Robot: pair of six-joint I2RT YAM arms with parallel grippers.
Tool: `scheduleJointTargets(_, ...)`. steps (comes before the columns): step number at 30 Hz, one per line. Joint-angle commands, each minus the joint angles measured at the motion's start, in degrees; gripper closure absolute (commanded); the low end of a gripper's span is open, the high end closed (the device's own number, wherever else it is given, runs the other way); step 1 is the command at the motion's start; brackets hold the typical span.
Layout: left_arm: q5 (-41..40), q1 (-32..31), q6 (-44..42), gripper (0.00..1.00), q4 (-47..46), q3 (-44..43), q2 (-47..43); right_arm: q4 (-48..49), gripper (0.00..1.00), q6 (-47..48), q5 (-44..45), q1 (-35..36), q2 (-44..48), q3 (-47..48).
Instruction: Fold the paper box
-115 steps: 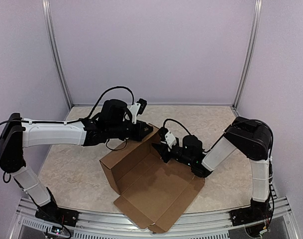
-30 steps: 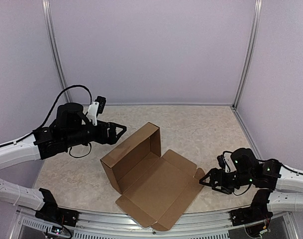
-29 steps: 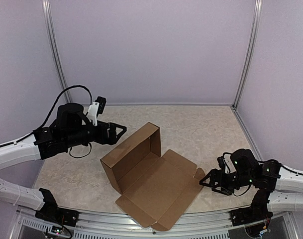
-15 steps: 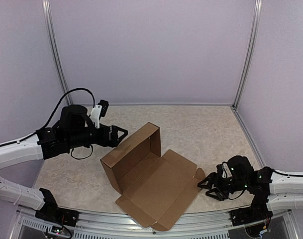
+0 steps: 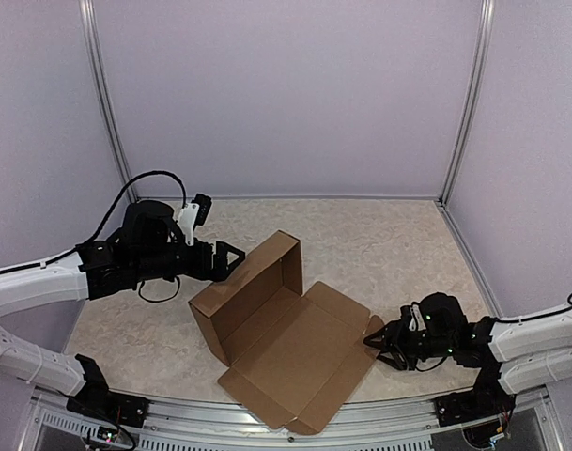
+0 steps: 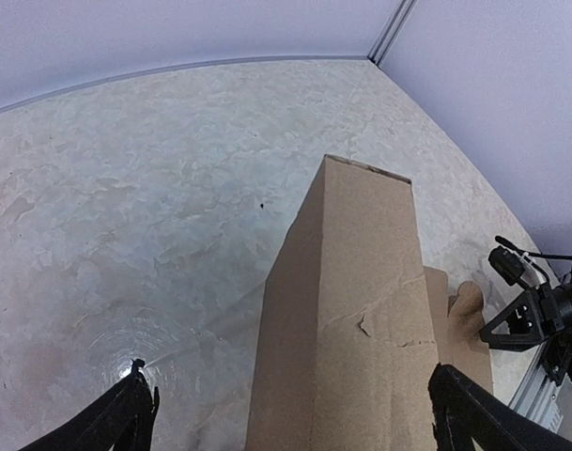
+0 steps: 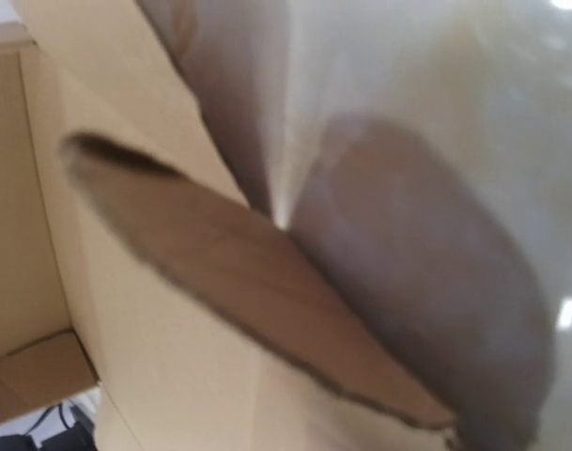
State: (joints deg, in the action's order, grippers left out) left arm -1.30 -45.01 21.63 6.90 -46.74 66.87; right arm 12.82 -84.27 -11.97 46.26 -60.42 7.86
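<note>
- The paper box (image 5: pixel 290 352) is located at the centre of the worktop (image 5: pixel 389 235), toward its near edge, between the two arms.
- The paper box is made of plain brown corrugated cardboard and is only partly erected.
- One long wall (image 5: pixel 253 291) is raised upright on the far-left side, with a short wall turned up at each end of it.
- The remaining large panel is laid flat on the worktop toward the near right, with flaps spread out along its near edge.
- A rounded tab (image 5: pixel 373 326) projects from the right edge of the flat panel. In the right wrist view it is seen close up and blurred.
- The left gripper (image 5: pixel 233 260) is held with its fingers spread wide, just beside the outer face of the upright wall. In the left wrist view that face is framed between the two fingertips. Contact cannot be confirmed.
- The right gripper (image 5: pixel 373 341) is positioned low at the rounded tab. Its fingers are half open. Whether they are closing cannot be told.
- Compared with one second earlier, the right gripper has been brought leftward from a position apart from the paper box up to the tab.
- Over the same interval, the left gripper has been advanced toward the upright wall.
- The position and shape of the paper box are unchanged.
</note>
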Motion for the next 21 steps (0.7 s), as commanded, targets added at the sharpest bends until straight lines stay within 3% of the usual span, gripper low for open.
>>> scheduleJointTargets(1,0.06,0.39,0.18,0.01,0.22,0.03,0.06,3.06,0.52,-0.14,1.70,-0.27,-6.61,-2.57)
scheduleJointTargets(4,-0.48,0.45,0.00,0.01,0.48,0.07,-0.36,5.45,0.59,0.48,1.44,-0.21,-8.80,-2.02)
scheduleJointTargets(14,-1.71,0.45,-0.24,0.01,1.27,0.67,-2.14,2.89,0.99,4.30,5.90,0.11,-4.00,0.65)
scheduleJointTargets(21,-4.14,0.72,-1.03,0.01,3.32,0.74,-5.63,-5.38,1.00,11.95,8.14,0.06,-0.53,9.47)
